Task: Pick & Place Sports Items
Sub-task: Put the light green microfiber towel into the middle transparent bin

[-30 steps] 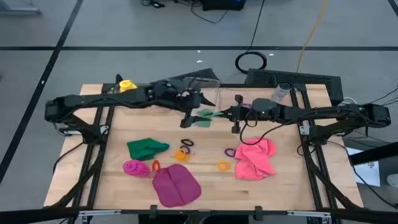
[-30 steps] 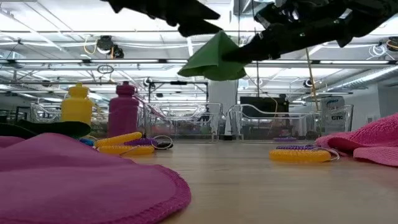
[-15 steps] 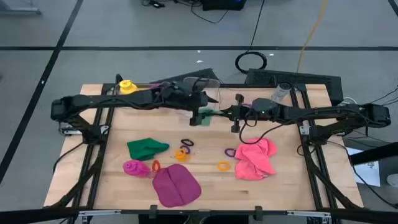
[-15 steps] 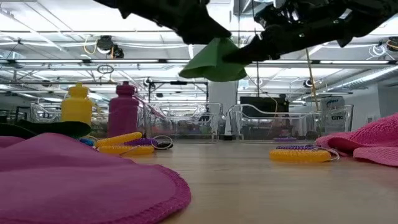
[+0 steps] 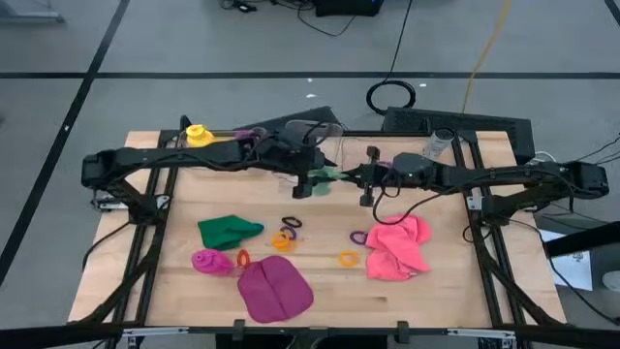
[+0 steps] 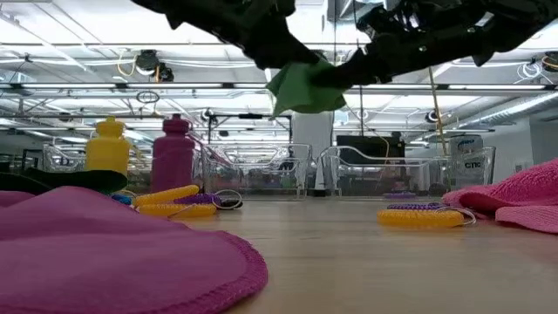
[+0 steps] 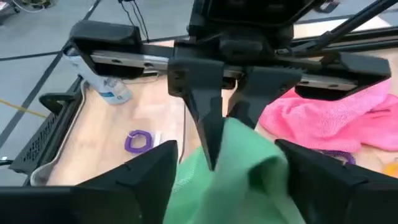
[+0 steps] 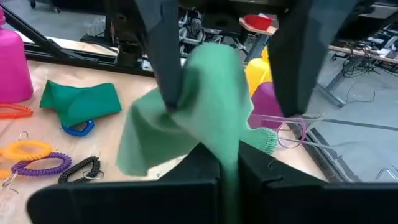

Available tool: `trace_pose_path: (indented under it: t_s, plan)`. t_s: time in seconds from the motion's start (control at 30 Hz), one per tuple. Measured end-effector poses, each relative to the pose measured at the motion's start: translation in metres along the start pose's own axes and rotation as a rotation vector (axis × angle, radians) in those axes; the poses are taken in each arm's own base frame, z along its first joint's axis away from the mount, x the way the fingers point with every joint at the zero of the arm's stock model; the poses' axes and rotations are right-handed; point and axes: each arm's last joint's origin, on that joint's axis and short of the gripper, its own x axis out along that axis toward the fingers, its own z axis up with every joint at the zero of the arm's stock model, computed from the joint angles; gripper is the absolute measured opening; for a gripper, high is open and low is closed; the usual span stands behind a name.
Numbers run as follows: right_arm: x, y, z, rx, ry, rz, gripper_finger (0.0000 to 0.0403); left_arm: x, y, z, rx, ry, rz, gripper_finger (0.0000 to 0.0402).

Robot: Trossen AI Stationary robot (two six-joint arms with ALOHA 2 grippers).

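A light green cloth (image 5: 327,175) hangs in the air over the table's middle, between my two grippers. My right gripper (image 8: 229,158) has come in from the table's right and is shut on it. My left gripper (image 8: 231,109) has come in from the left and stands open, one finger on each side of the cloth (image 7: 242,168). On the table are a dark green cloth (image 5: 229,231), a magenta cloth (image 5: 275,290), a pink cloth (image 5: 397,245), a magenta bottle (image 5: 207,261) standing upright, and several small rings (image 5: 286,233). My right gripper pinches the light green cloth at a bunched edge (image 8: 227,146) between its two fingers. It comes in nearly level from the table's right. The cloth is lifted clear of the table and spreads out slack ahead of the fingers. My left gripper has one finger (image 8: 168,87) lying against the cloth's side. The other finger (image 8: 298,68) stands apart from the cloth. The fingers slant down from the table's left.
A yellow bottle (image 5: 198,134) and a purple bottle (image 6: 173,153) stand at the far left. Clear bins (image 5: 320,129) and a water bottle (image 5: 441,143) sit along the far edge. Bare wood shows between the cloths near the front.
My left gripper has moved toward the table's right and a little down, onto the light green cloth, so its fingers now stand around it. The side of the cloth toward the left gripper has bunched in. My right gripper has kept still.
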Motion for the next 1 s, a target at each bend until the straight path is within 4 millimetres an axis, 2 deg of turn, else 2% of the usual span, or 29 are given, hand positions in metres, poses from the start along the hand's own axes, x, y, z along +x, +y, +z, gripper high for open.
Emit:
trace_pose_path:
  t_s: [0.2, 0.37, 0.5, 0.8, 1.0]
  plan:
    - [0.0, -0.0012, 0.001, 0.021, -0.004, -0.034, 0.0, 0.0001, -0.0002, -0.0005, -0.028, 0.005, -0.004, 0.018]
    - [0.0, -0.0016, 0.0009, 0.039, -0.004, -0.036, 0.0, 0.0004, -0.0036, 0.0005, -0.02, -0.006, -0.043, 0.0177]
    - [-0.0001, -0.0046, 0.0, 0.056, -0.002, -0.045, 0.0, 0.0008, -0.0064, 0.0029, -0.012, -0.026, -0.058, 0.0198]
    - [-0.0001, -0.0084, -0.0006, 0.077, -0.005, -0.057, 0.0, 0.0008, -0.0064, 0.0028, -0.012, -0.025, -0.058, 0.0278]
    - [-0.0002, -0.0088, 0.0012, 0.102, -0.024, -0.057, 0.0, 0.0009, -0.0045, -0.0006, 0.009, 0.027, 0.025, 0.0308]
